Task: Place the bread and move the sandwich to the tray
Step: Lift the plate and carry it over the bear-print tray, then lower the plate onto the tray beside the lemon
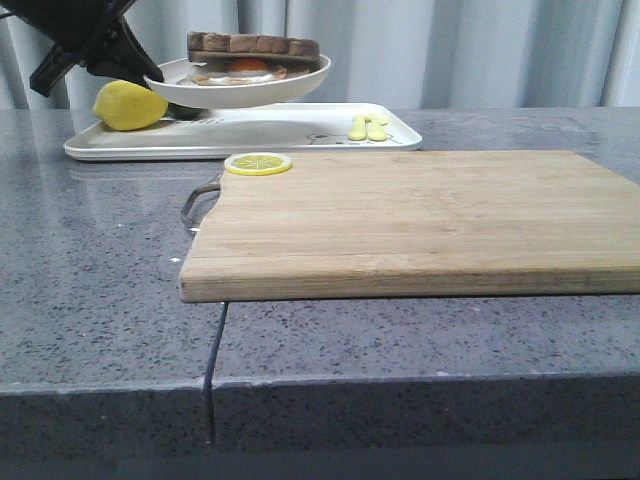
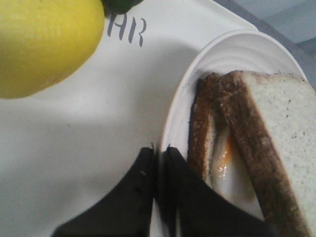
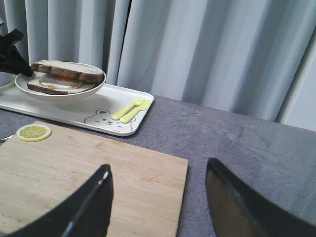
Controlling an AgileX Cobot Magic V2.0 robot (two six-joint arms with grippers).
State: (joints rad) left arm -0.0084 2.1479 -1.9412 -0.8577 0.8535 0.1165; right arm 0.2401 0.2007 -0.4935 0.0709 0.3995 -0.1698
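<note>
A: Grey speckled surface [image 1: 100, 300] everywhere, carrying a wooden cutting board [image 1: 420, 220] well forward of the left pincer [image 2: 159, 150].

B: And past the board?

A: White tray [image 1: 290, 135], flat on the surface, directly under that pincer's load. Cartoon bear [image 3: 101, 118] on one corner.

B: Load meaning?

A: Round white plate [image 1: 240, 92], pinched at its rim by the left pincer, held in the air just above the tray. Sandwich [image 1: 252, 58] inside the plate: bread [image 2: 286, 128] on top, pale face and dark crust, fried egg [image 3: 57, 81] beneath, another slice under that.

B: Right pincer [image 3: 158, 197]?

A: Spread wide, gripping nothing, high over the board's near side, well apart from the tray.

B: Smaller items?

A: Lemon [image 1: 128, 105] on the tray, just beside the left pincer. Yellow fork and spoon [image 3: 131, 109] at the tray's far end from it. Lemon slice [image 1: 258, 163] on the board's corner nearest the tray.
</note>
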